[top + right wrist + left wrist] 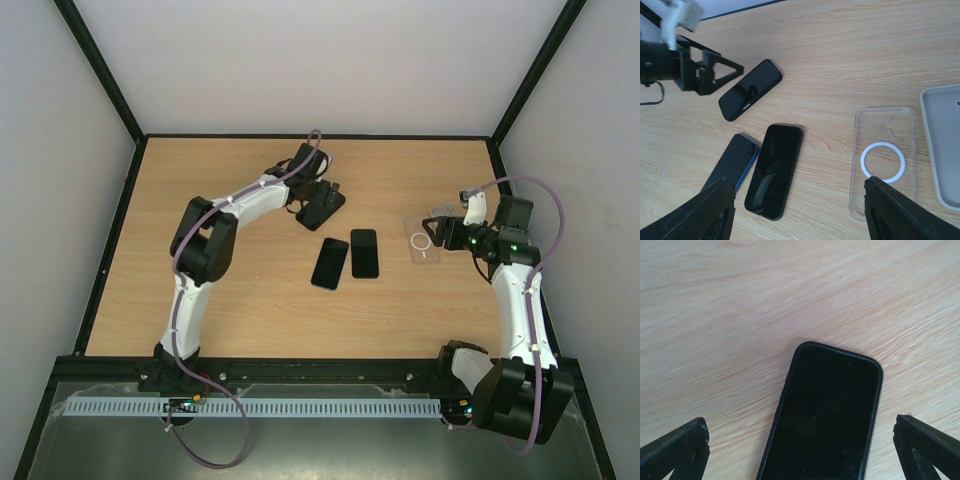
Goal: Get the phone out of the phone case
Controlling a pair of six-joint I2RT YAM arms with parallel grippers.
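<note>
Approach step: left tool [800, 418] spread wide, straddling the phone [827, 410] seated in its black phone case [322, 210], far-centre on tabletop [250, 300]; right tool [797, 186] released, hovering right; next move likely needs one tool pinning the case while an edge is peeled.

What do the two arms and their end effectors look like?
The left arm and right arm have white links, black joints and a purple cable each. The left end effector and right end effector are black with wedge-shaped fingers.
</note>
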